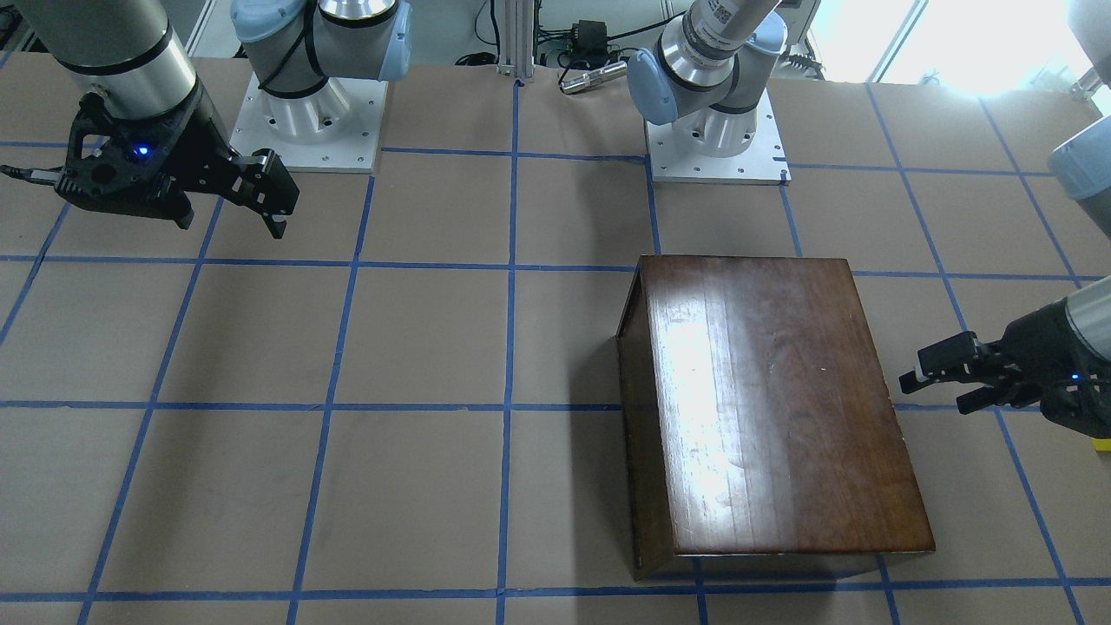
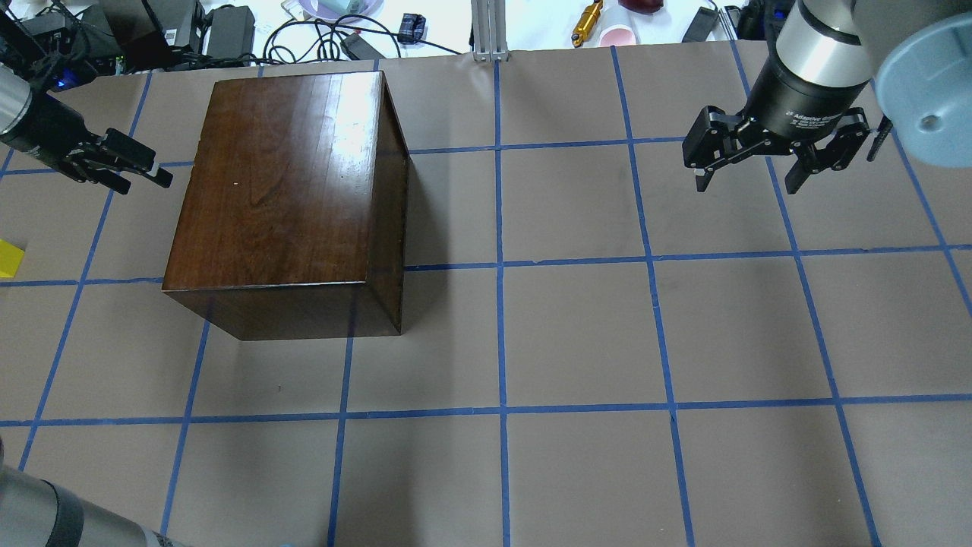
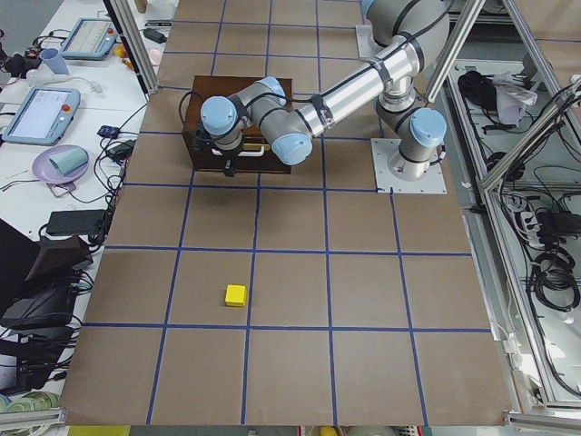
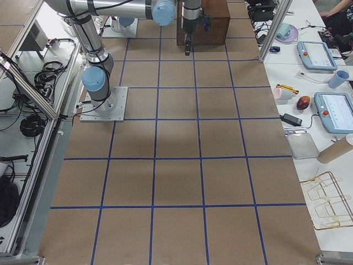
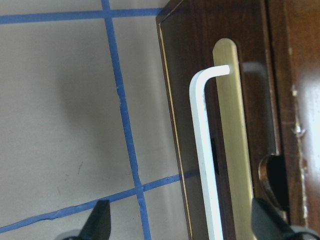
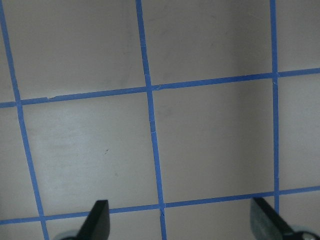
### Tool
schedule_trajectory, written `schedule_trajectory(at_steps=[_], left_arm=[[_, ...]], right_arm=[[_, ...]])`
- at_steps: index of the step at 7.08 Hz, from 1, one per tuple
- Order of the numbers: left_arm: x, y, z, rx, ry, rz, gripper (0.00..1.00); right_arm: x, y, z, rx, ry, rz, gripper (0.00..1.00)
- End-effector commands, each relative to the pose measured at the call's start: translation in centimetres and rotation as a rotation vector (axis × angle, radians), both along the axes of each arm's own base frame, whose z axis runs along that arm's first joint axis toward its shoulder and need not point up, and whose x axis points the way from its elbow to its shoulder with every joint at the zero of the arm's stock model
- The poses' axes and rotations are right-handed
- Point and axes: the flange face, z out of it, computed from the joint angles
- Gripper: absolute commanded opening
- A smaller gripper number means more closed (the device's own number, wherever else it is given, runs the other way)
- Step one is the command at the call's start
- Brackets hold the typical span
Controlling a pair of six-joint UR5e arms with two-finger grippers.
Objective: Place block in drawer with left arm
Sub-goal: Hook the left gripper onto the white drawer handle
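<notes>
at the front of the wooden box (image 2: 281, 190), the left gripper (image 1: 933, 379), jaws apart, should straddle the white handle (image 5: 202, 150) squarely before closing and drawing the shut drawer (image 5: 252, 90) straight out, while the block (image 3: 235, 294) lies well apart from the box.

Brown surface (image 2: 577, 334), taped into a blue grid, is occupied by a dark wooden box (image 2: 281, 175) toward the left end, a yellow block (image 3: 235, 294) set apart from it, and two arm base plates (image 1: 256, 143) (image 1: 751, 165).
</notes>
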Motion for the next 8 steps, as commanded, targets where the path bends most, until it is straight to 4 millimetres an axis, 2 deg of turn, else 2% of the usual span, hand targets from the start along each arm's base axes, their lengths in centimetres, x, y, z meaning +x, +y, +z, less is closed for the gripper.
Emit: schedule_trajectory(at_steps=[1,4,8], left_arm=[[0.3,-0.6,-2.1,0.033,0.013,0.03,1.0],[-0.4,-0.4,-3.1,0.053,0.071,0.104,1.0],[-0.2,-0.6,-4.0,0.065,0.068,0.12,1.0]], right_arm=[[0.0,0.0,0.0,0.0,0.0,0.0,1.0],[0.0,0.0,0.0,0.0,0.0,0.0,1.0],[0.0,0.0,0.0,0.0,0.0,0.0,1.0]])
